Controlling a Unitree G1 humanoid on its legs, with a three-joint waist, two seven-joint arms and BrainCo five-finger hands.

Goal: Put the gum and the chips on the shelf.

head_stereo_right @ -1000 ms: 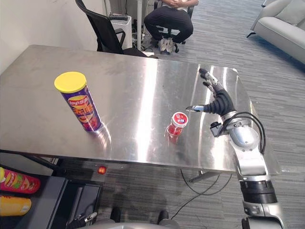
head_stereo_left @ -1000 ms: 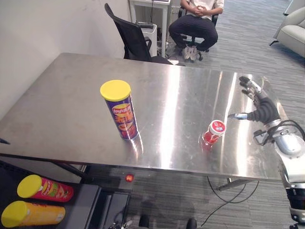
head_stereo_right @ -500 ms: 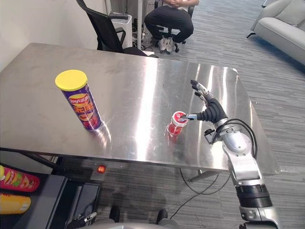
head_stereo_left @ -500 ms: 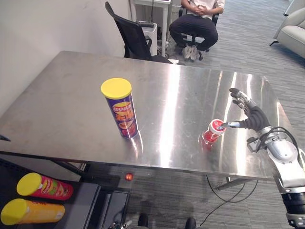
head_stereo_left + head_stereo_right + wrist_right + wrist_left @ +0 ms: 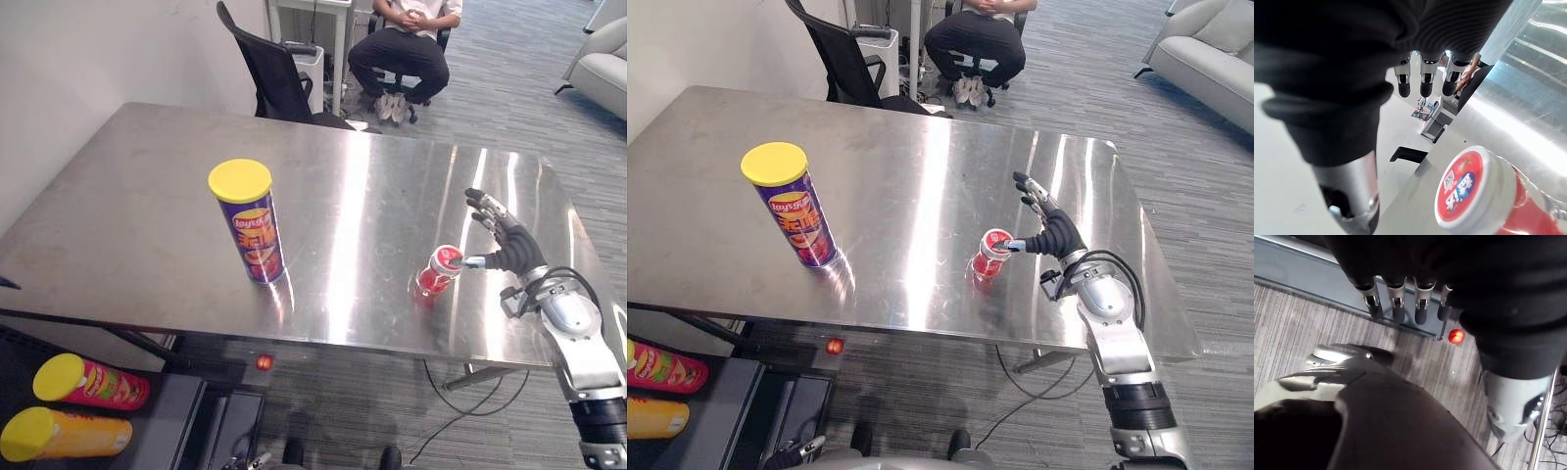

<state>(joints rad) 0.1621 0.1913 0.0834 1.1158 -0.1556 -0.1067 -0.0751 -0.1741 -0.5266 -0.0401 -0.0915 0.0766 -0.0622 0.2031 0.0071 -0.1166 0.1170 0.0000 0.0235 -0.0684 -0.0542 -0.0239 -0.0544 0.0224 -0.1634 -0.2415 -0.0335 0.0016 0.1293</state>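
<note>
r hand [image 5: 513, 252] now nearer gum [image 5: 435, 273]

Bare steel table [image 5: 372, 196] between chips can [image 5: 250, 230] and gum bottle [image 5: 436, 272], well apart, black chair [image 5: 269, 73] past far edge.

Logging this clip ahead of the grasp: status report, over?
Right hand open beside gum, thumb tip at its lid, no grip yet. Left hand open, idle. Gum and chips upright on table; nothing between hand and gum.
</note>
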